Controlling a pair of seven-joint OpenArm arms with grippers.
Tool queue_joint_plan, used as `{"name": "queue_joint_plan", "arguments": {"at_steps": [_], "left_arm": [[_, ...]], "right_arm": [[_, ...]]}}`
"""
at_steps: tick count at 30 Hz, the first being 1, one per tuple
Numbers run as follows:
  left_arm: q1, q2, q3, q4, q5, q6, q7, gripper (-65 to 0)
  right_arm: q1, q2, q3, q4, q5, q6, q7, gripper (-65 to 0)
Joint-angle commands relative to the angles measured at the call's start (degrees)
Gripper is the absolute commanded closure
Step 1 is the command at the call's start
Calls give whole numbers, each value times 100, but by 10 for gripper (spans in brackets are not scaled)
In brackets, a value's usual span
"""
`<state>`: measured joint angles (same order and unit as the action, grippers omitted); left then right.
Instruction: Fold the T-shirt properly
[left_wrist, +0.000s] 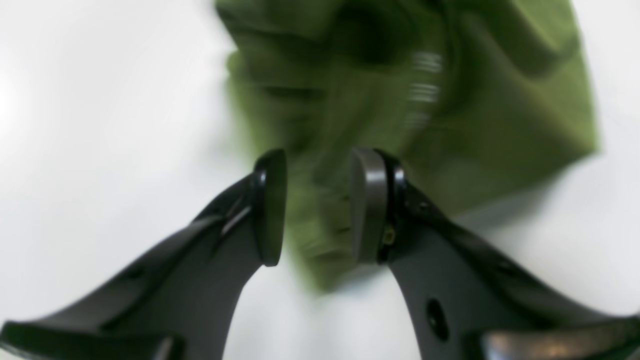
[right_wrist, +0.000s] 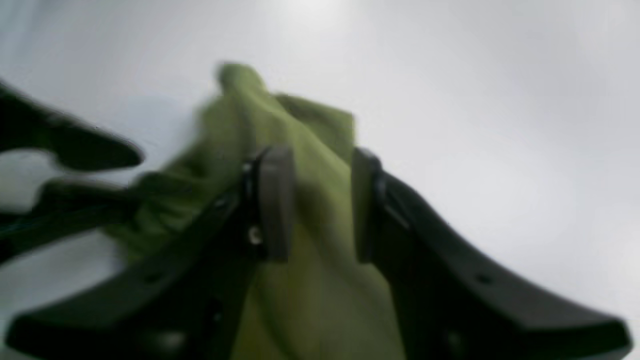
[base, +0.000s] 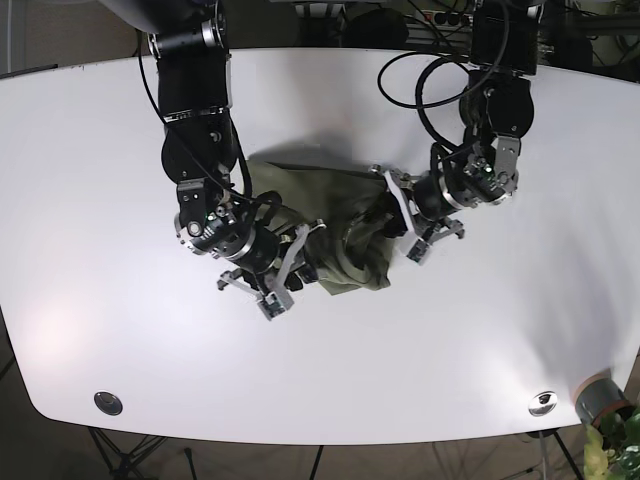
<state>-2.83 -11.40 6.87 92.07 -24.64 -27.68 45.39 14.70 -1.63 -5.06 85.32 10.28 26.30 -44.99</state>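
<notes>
Nearest the front edge of the white table (base: 120, 330), the right gripper (base: 290, 265) sits raised at the near-left corner of the green T-shirt (base: 330, 225), which lies bunched and rumpled at the middle of the tabletop rather than spread flat. In the right wrist view the right gripper's pads (right_wrist: 275, 200) stand a moderate way apart with a raised ridge of green cloth running between them; the picture is blurred, so whether the pads touch the fabric cannot be told, but they are plainly not pinched together on it. The placing reads as a bid to take a fold of cloth at that corner so the shirt can be drawn out or doubled over. Farther back and across the garment, the left gripper (base: 408, 222) is at the shirt's opposite side, and in the left wrist view its pads (left_wrist: 367, 205) are likewise parted, with a tongue of green cloth lying in or just beyond the gap; blur hides any contact, and nothing looks clamped. With one arm at each end of the heap, the pair seem set to grasp opposite edges together, which suits straightening the shirt first. By that reckoning the folding is at an early stage, since no neat crease shows anywhere.
</notes>
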Motion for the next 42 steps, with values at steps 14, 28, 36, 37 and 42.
{"name": "queue_joint_plan", "arguments": {"at_steps": [14,28,36,37,42], "left_arm": [[-319,160,258,-1062,719,-41,-930,-190],[-504,-306,3,-1291,464,-49,-930,-189],[-108,-315,-648,-227,-19,-49,-903,-189],[-73,-324,-665,-174,-19,-49,-903,-189],[208,-473,-780,-157,-28,-49,-895,-189]], "right_arm": [[337,334,343,-1749,75,20,1348,-60],[530,572,844,-2347,84,38,1673,-59],[354,563,853,-1292,84,38,1057,-59],[319,554,853,-1204,84,38,1040,-59],[240,554,836,-1169,84,38,1022,-59]]}}
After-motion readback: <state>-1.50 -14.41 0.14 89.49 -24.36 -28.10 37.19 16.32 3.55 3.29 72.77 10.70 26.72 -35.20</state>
